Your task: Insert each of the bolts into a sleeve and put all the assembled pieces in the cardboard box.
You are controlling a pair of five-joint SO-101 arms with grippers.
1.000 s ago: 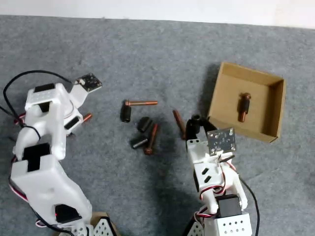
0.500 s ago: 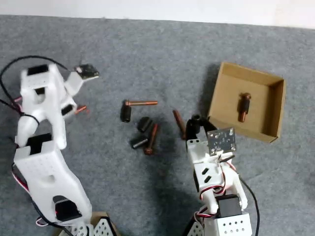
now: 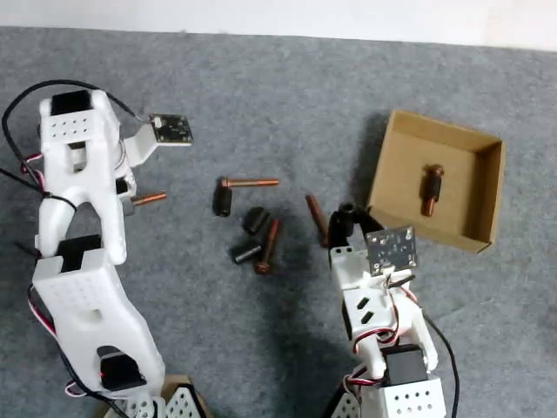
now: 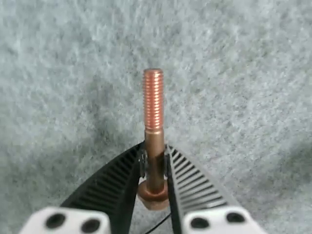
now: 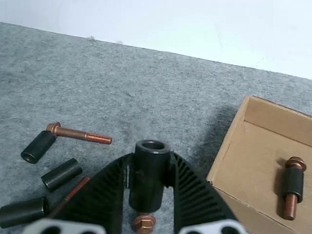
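Grey felt tabletop [image 3: 287, 96]; left hand [image 4: 155, 152] tight around a copper bolt [image 4: 153, 107], right hand [image 5: 151, 163] tight around a black sleeve [image 5: 148, 180].

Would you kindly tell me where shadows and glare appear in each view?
High view: even light, the cardboard box throws a soft shadow on the mat toward the loose sleeves. Right wrist view: that shadow lies along the box's outer wall; the sleeve shows no glare. Left wrist view: the bolt has a mild sheen, a faint shadow beside it.

Copper bolt [image 4: 153, 112], black sleeve [image 5: 148, 175]
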